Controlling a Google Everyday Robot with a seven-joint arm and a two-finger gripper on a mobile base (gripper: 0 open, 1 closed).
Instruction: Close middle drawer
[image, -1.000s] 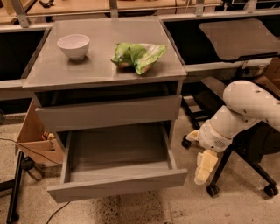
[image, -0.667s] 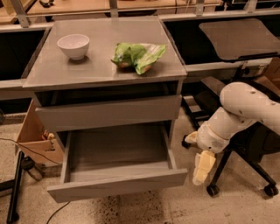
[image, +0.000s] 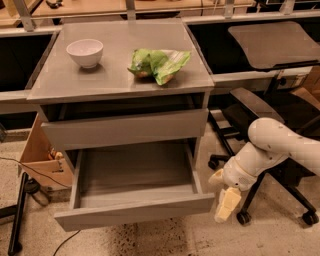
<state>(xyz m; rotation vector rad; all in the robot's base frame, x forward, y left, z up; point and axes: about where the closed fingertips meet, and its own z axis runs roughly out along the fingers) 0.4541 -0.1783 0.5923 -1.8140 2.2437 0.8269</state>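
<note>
I see the middle drawer (image: 135, 212) pulled well out toward the near side, its grey inside showing. My gripper (image: 224, 199) hangs low just right of its near right corner, not touching it; it is most of the way open

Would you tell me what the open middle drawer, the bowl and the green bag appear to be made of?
The middle drawer looks like painted metal or laminate: matte grey, thin walls. The bowl seems ceramic or plastic: smooth, glossy white. The green bag is likely thin plastic film: crinkled, shiny. The hand hangs close beside the drawer front's end.
</note>
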